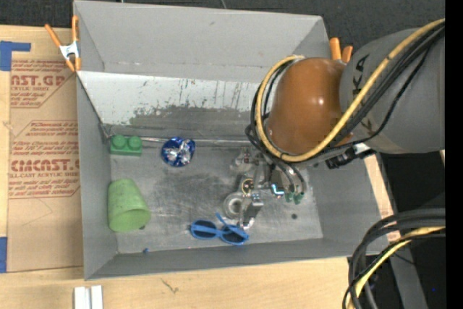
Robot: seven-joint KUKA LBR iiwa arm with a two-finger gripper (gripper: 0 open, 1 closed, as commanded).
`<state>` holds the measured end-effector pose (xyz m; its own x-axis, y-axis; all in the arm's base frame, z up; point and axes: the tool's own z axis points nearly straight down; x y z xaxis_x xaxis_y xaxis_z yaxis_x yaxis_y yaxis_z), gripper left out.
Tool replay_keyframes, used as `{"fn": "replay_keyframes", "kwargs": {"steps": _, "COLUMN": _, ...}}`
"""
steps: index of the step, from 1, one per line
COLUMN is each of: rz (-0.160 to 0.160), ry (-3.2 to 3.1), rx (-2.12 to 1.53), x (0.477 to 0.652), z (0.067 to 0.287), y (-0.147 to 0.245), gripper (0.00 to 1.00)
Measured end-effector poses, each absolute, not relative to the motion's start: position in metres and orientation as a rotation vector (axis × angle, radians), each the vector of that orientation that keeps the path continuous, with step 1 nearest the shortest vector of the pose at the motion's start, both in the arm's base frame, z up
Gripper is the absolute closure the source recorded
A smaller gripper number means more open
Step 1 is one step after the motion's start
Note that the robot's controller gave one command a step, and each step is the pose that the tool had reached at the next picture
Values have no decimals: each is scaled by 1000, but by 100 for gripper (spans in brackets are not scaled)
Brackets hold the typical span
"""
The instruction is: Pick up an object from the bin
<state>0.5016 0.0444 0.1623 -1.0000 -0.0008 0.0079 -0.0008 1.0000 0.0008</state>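
Note:
My gripper (246, 203) hangs low over the right half of the bin floor, under the arm's orange cover. Just below it, near the bin's front wall, lie blue sunglasses (219, 231), their right end close under the gripper's tip. I cannot see whether the two touch. A blue and white crumpled foil ball (177, 151) rests further left, near the back wall.
A green toy brick (126, 145) sits at the back left corner. A light green cup (126, 205) lies on its side by the left wall. The arm and its cables cover the bin's right side.

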Motion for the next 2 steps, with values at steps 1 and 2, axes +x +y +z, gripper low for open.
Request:
{"fn": "replay_keyframes", "kwargs": {"steps": 1, "rz": -5, "ry": -3139, "rx": -283, "x": 487, "z": 73, "y": 44, "gripper": 0}}
{"fn": "replay_keyframes", "kwargs": {"steps": 2, "rz": -3, "ry": -3081, "rx": -615, "x": 480, "z": 100, "y": 63, "gripper": 0}}
